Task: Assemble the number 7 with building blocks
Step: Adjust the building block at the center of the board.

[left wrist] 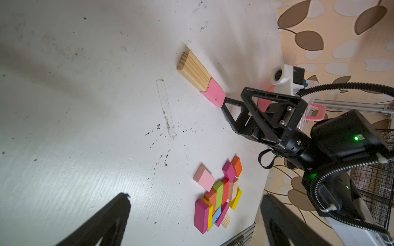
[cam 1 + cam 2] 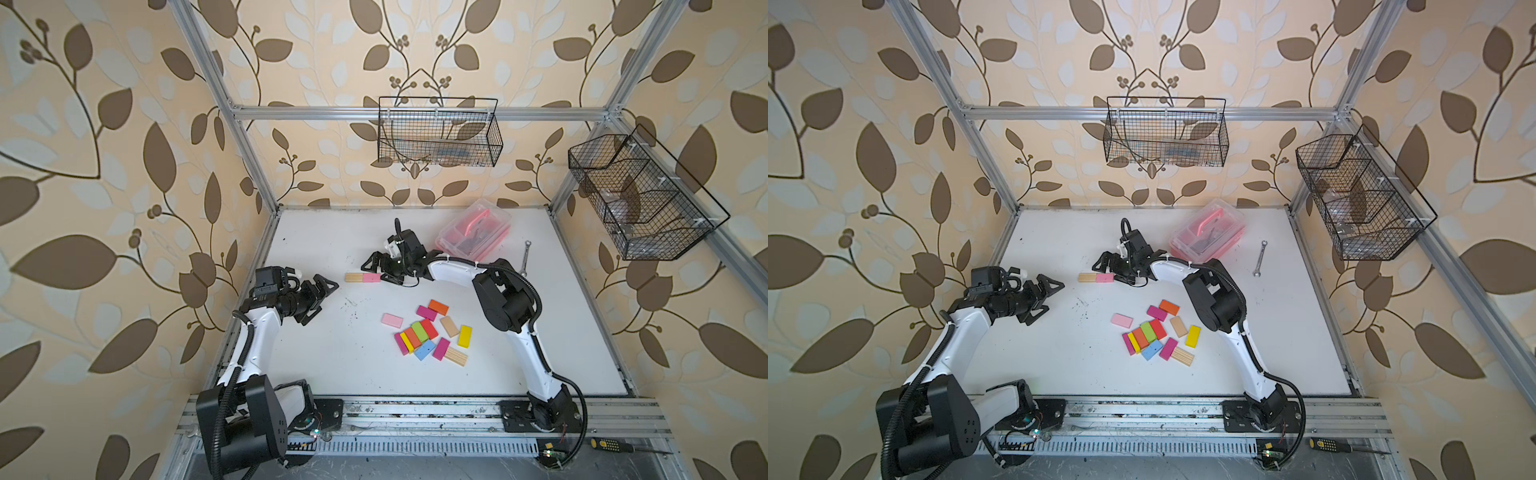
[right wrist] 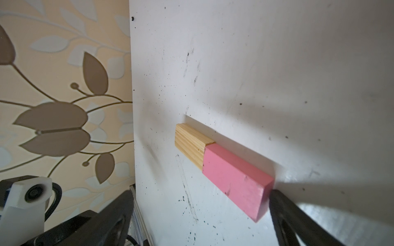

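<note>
The 7's bar (image 2: 362, 277) lies done: plain wood block (image 3: 191, 144) against pink block (image 3: 236, 181). My right fingers (image 3: 277, 200), open, apparently touch it; left fingers (image 1: 119, 206) open too. Next: a stem block from the pile (image 2: 424, 332).

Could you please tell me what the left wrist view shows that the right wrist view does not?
Only the left wrist view shows the loose pile of coloured blocks, the plastic box's pink handle and the right arm's wrist camera. Only the right wrist view shows the left arm's wrist camera. Both show the wooden block and pink block lying end to end on the white table, with the open right gripper at the pink block's end.
</note>
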`<state>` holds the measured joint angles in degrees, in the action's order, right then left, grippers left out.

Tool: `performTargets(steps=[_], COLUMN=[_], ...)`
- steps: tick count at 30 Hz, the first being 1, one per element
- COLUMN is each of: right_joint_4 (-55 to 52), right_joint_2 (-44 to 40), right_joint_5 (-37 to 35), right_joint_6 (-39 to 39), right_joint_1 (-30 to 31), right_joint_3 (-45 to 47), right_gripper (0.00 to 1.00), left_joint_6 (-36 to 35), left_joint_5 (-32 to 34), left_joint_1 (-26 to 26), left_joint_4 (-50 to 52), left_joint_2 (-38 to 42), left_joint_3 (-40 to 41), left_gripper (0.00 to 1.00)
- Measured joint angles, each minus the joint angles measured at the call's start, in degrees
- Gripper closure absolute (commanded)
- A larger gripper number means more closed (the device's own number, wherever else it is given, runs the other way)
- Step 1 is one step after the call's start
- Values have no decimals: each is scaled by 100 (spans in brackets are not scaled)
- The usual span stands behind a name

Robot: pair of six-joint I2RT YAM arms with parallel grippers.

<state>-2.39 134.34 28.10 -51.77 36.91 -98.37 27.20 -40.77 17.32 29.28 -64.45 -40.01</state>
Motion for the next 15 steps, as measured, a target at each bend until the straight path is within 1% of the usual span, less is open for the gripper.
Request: performTargets(steps=[4, 7, 11, 15], right_joint_4=[-92, -190, -348, -610], right_joint_2=[-177, -590, -1526, -2634], right_joint_5=[-20, -61, -160, -363], right_joint_6=[203, 459, 901, 1502], right_joint_1=[-177, -396, -656, -717], right_joint_3=[133, 398, 796, 1139], right_gripper=[0, 0, 0, 0], left_joint_6=[-2, -20, -118, -328], left_joint_5=[-92, -122, -107, 98], left_joint_1=[-13, -116, -492, -1141], left_joint_4=[-55, -122, -144, -76], left_joint_2=[11, 81, 361, 664], left_joint_3=[9, 26, 57, 50], left_gripper=[1, 1, 1, 1])
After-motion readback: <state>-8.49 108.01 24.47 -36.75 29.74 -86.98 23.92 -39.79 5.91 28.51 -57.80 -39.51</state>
